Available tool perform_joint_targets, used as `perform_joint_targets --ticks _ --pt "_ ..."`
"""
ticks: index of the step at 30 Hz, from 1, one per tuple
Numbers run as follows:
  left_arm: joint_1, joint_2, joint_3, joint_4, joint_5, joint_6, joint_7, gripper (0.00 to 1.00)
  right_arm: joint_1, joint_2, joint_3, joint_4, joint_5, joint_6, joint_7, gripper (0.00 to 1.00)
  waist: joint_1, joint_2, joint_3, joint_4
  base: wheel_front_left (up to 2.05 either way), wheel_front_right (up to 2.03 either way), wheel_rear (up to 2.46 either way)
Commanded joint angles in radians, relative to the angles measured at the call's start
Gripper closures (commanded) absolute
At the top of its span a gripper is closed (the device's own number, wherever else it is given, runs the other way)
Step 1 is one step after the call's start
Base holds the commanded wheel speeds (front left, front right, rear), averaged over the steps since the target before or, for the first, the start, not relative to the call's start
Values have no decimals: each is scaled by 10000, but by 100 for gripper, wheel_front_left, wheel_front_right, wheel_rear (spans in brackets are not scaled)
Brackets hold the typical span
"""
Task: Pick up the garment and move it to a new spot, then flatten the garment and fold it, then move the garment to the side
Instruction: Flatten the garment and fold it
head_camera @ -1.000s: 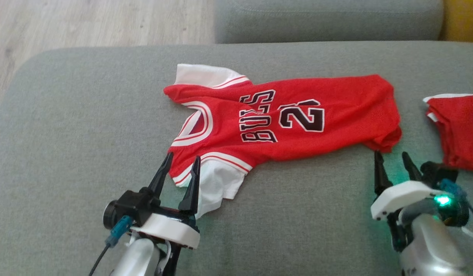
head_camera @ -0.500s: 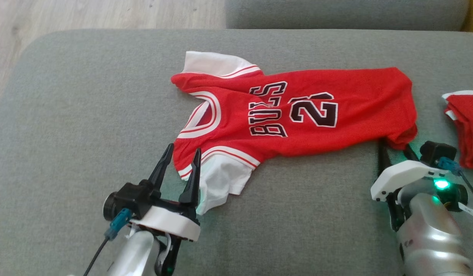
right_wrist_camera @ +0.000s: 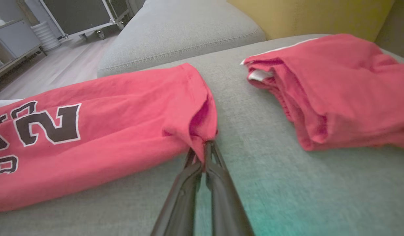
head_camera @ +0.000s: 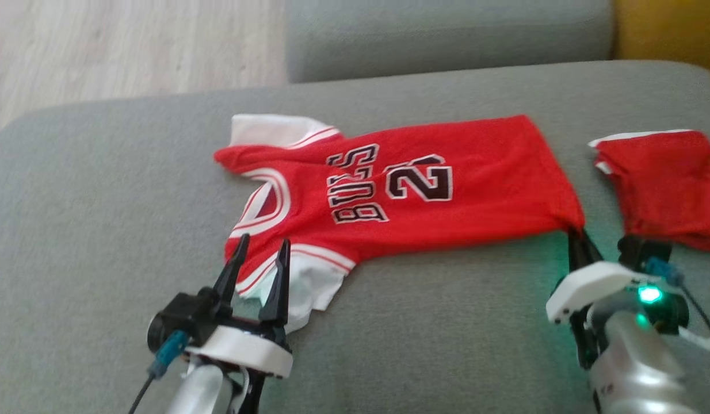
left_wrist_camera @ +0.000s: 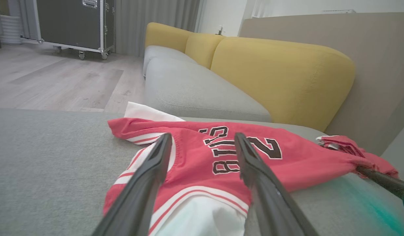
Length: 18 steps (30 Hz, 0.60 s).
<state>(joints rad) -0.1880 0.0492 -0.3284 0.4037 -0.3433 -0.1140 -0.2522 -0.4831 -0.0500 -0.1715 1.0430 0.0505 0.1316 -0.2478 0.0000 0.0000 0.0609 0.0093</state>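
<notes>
**Operator:** Where is the garment?

**Spotter:** You have the garment (head_camera: 401, 190) lying across the grey cushion (head_camera: 102, 201), printed side up. Its neck opening is towards your left and its hem towards your right. One white sleeve lies on the far side. The other lies on the near side, right by your left hand.

**Operator:** What is my right hand doing?

**Spotter:** Your right hand (head_camera: 578, 238) is pinched tight on the near corner of the hem. In its wrist view you can see the two fingers (right_wrist_camera: 221, 193) meet with red cloth bunched between their tips. The hem draws to a point there, and the rest of the garment rests on the cushion.

**Operator:** And the left?

**Spotter:** Your left hand (head_camera: 263, 246) stands with its fingers spread wide. They straddle the striped edge of the near shoulder, just above the white sleeve. Whether the tips touch the cloth, I cannot tell you.

**Operator:** What else is close by?

**Spotter:** A folded red cloth (head_camera: 660, 184) lies to the right of the hem, apart from it, with a strip of bare cushion between them. Your right hand is near its front edge. A green light glows on your right wrist and tints the cushion beside it. Beyond the garment you have another grey seat with a yellow backrest (left_wrist_camera: 280, 75), and wooden floor (head_camera: 102, 46) off to the far left.
</notes>
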Motion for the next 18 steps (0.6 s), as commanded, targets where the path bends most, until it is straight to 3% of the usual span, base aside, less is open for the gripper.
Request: perform_joint_targets --ticks 1,6,10,11,12,18 --pt "-208 11 341 -371 -49 48 -95 0 -18 -3 301 -352 71 -9 -136 100 0 0 -340 -344 0 0 0" --pt "15 11 377 -488 -135 96 -95 0 580 -3 501 -1148 209 -9 54 100 0 0 -632 -609 0 0 0" --pt "81 11 322 -585 -216 141 -95 0 998 -3 -9 -2053 36 -9 662 100 0 0 -704 -602 0 0 0" --pt "106 11 300 -603 -226 146 -95 0 1094 -3 -161 -2319 -83 -9 797 60 0 0 -712 -581 0 0 0" --pt "132 11 266 -617 -233 145 -95 0 1189 -3 -319 -2579 -187 -9 935 0 0 0 -720 -538 0 0 0" --pt "208 11 208 -601 -226 168 -95 0 1663 -3 -225 -4295 -340 -9 977 0 0 0 -751 -231 0 0 0"
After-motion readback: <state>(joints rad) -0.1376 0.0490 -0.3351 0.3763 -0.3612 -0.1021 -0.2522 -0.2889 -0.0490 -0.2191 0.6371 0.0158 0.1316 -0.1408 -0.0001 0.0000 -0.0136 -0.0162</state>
